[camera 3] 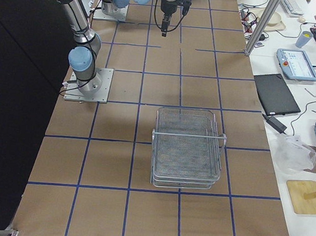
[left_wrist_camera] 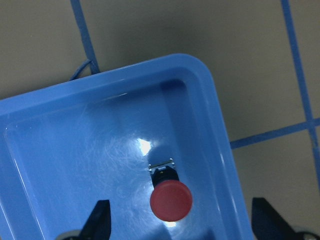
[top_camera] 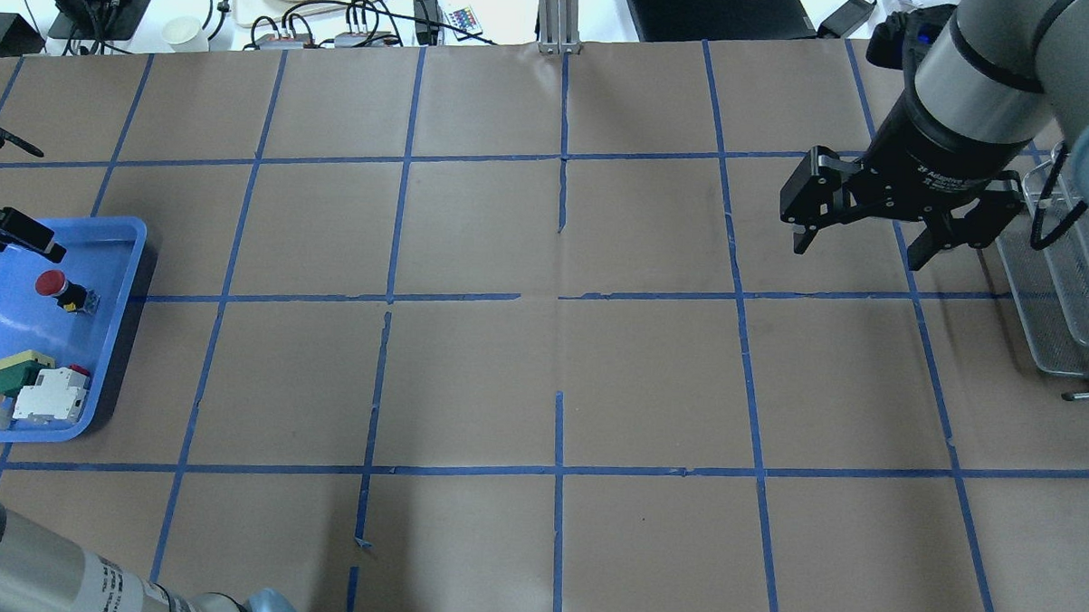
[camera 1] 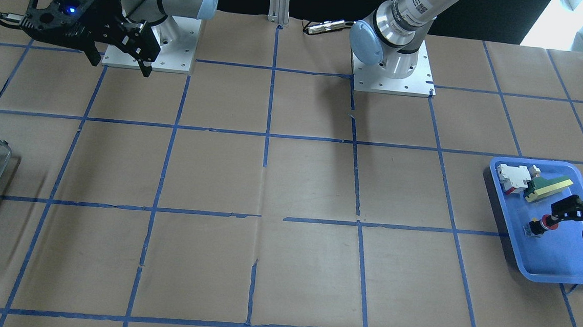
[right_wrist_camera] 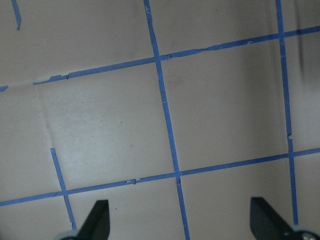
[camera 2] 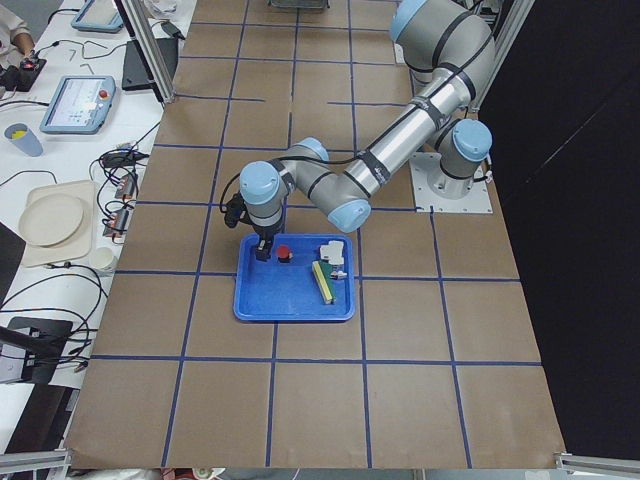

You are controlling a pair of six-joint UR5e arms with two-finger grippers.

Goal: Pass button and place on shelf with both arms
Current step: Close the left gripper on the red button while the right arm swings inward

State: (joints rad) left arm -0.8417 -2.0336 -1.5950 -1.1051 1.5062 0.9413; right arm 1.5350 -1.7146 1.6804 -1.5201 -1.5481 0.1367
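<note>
Left wrist-mounted view: left tool point(left_wrist_camera: 180, 202) spread wide astride the button point(left_wrist_camera: 171, 201) (seemingly not touching), right tool point(top_camera: 859, 249) likewise spread, empty.

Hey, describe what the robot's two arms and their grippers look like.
Both the left arm and right arm are silver tubes with light blue joint caps. The left gripper and right gripper are black, two-fingered; the right one bears white lettering and a small blue light, with a black cable looping beside it.
</note>
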